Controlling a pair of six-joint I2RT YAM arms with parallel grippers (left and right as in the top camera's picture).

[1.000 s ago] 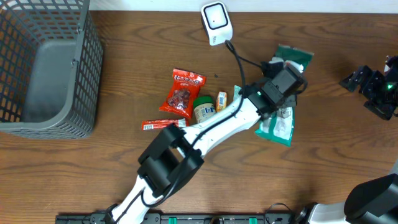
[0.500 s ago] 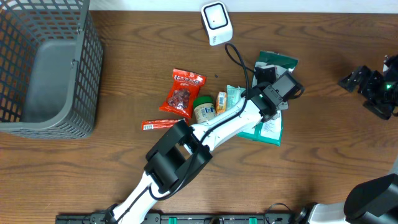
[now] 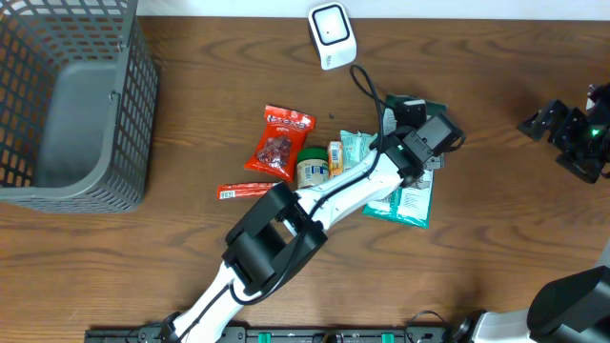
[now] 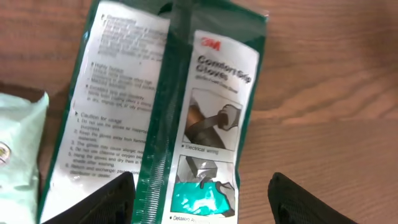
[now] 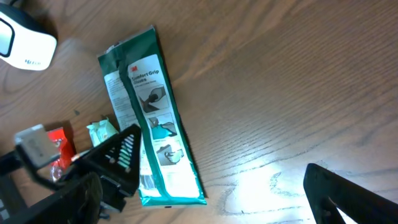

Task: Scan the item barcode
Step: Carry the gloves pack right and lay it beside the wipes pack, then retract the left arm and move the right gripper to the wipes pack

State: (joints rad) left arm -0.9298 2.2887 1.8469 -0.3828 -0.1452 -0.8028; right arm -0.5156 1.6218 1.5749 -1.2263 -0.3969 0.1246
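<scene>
Glove packet (image 4: pixel 168 106), green and white and marked 3M Comfort Grip Gloves, lies flat on the table (image 3: pixel 496 267) with its printed instructions and pictures facing up. From overhead I see it to the right of the small goods and below and to the right of the white scanner (image 3: pixel 331 35). My left arm crosses its middle, so only its two ends show in that view.

The left gripper (image 4: pixel 200 186) sits right over the packet, released. Its fingers (image 4: pixel 109 199) are spread wide, one over the packet and the other past its right edge. The tip past the edge does not touch it; I cannot tell whether the other one does.

The right gripper (image 3: pixel 570 133) is well away at the right edge of the table, jaws wide apart and holding nothing.

A mint-green pack (image 3: pixel 355 152) lies just beside the packet's left edge. Further left come a small yellow carton (image 3: pixel 336 155), a green-lidded jar (image 3: pixel 312 167), a red snack bag (image 3: pixel 279 141) and a thin red bar (image 3: pixel 250 191). The wire basket (image 3: pixel 133 114) stands in the far left corner, well apart from all of it. A black cable (image 3: pixel 367 90) runs along my left arm toward the packet.
</scene>
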